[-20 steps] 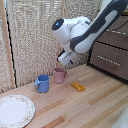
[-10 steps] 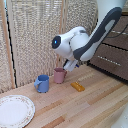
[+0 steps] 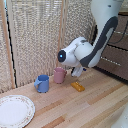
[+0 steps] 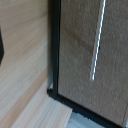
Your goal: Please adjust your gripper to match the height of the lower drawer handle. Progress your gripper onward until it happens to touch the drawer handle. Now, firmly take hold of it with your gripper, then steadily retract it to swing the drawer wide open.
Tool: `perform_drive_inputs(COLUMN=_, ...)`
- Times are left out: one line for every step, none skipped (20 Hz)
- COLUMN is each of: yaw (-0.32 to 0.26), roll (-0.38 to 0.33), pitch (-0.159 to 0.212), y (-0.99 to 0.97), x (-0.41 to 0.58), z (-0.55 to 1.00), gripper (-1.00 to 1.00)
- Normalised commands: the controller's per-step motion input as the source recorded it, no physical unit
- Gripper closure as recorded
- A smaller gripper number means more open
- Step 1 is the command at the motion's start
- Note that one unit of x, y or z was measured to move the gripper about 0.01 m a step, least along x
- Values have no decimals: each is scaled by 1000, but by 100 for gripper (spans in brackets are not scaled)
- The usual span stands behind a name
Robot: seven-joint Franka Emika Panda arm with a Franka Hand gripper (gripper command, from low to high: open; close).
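Observation:
In the wrist view a dark brown drawer (image 4: 77,65) fills most of the picture. Its thin silver drawer handle (image 4: 98,42) runs straight across the front. The handle is some way off and nothing touches it. A dark shape sits at the edge of the wrist view (image 4: 1,47); I cannot tell whether it is a finger. In the exterior view the white and grey arm (image 3: 92,50) bends low over the wooden table (image 3: 95,105), in front of the dark cabinet (image 3: 116,61) at the right. My gripper's fingers show below the wrist there.
A blue mug (image 3: 42,83) and a pink mug (image 3: 60,75) stand near the arm's wrist. A small orange object (image 3: 77,86) lies on the table beside them. A white plate (image 3: 15,111) sits at the front left. A woven screen (image 3: 40,35) stands behind.
The arm has dropped lower toward the table over the last second, with its blue-ringed joint coming down near the mugs.

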Motion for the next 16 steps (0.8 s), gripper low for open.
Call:
perform_drive_inputs(yaw=167, roll=-51, pitch=9, y=-703, x=0, z=-94, gripper=-100)
perform_drive_inputs(yaw=167, roll=-48, pitch=12, y=-706, x=0, z=-100, gripper=-100)
perform_drive_inputs(yaw=163, roll=-51, pitch=10, y=-706, x=0, z=-86, gripper=-100)
perform_drive_inputs(yaw=142, roll=-58, pitch=0, y=-734, x=0, z=-49, gripper=-100)
perform_drive_inputs(yaw=127, roll=-69, pitch=0, y=-746, x=-49, z=-11, gripper=-100)
perform_drive_inputs(yaw=109, roll=-86, pitch=0, y=-763, x=-60, z=0, gripper=-100)
perform_drive_inputs(yaw=71, roll=-106, pitch=0, y=-826, x=-80, z=0, gripper=-100)
perform_drive_inputs(yaw=49, roll=-114, pitch=0, y=-869, x=-77, z=0, gripper=-100)
perform_drive_inputs(yaw=27, roll=-121, pitch=-3, y=-889, x=-66, z=0, gripper=-100)
perform_drive_inputs(yaw=0, roll=-123, pitch=-6, y=-871, x=-34, z=0, gripper=-100)
perform_drive_inputs(yaw=0, roll=-120, pitch=-6, y=-869, x=-3, z=0, gripper=-100)
perform_drive_inputs(yaw=-3, roll=-106, pitch=-4, y=-863, x=0, z=0, gripper=-100)
perform_drive_inputs(yaw=-15, roll=-97, pitch=-4, y=-851, x=0, z=0, gripper=-100)
perform_drive_inputs(yaw=-32, roll=-73, pitch=0, y=-854, x=0, z=6, gripper=-100)
perform_drive_inputs(yaw=-64, roll=-49, pitch=0, y=-863, x=0, z=34, gripper=-100)
perform_drive_inputs(yaw=-78, roll=-25, pitch=0, y=-866, x=0, z=9, gripper=-100)
